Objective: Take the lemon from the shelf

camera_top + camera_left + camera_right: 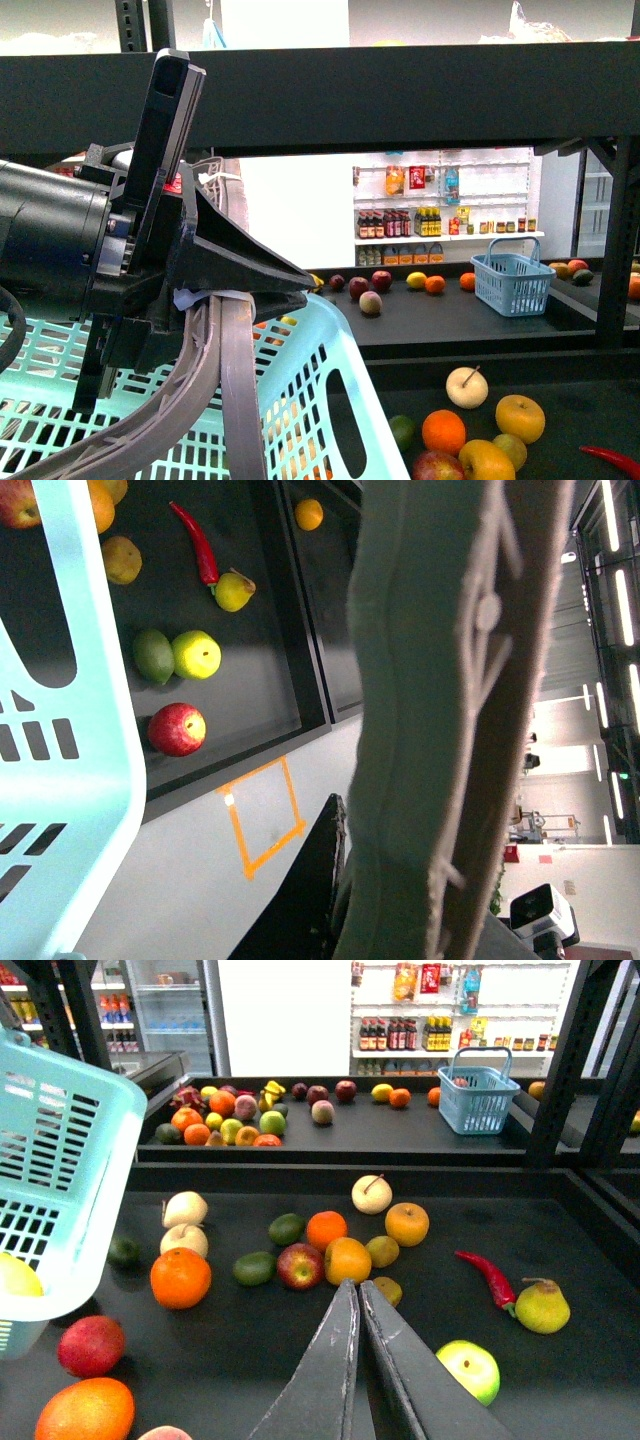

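Two claws: left (215,300) grips basket handle (235,390), right (358,1295) closed, empty; search step, lemon not identified on shelf (450,1345).

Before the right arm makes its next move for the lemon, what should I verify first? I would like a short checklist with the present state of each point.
1. Right gripper is free: ok, the jaws are shut with nothing between them.
2. Jaws opened for a grasp: not ok.
3. Lemon identified: cannot tell. A yellow fruit on the far tier of the shelf may be one, but it is too small to confirm.
4. Left gripper holds the basket handle: ok.
5. Basket is out of the right arm's way: ok, it hangs to one side of the fruit.
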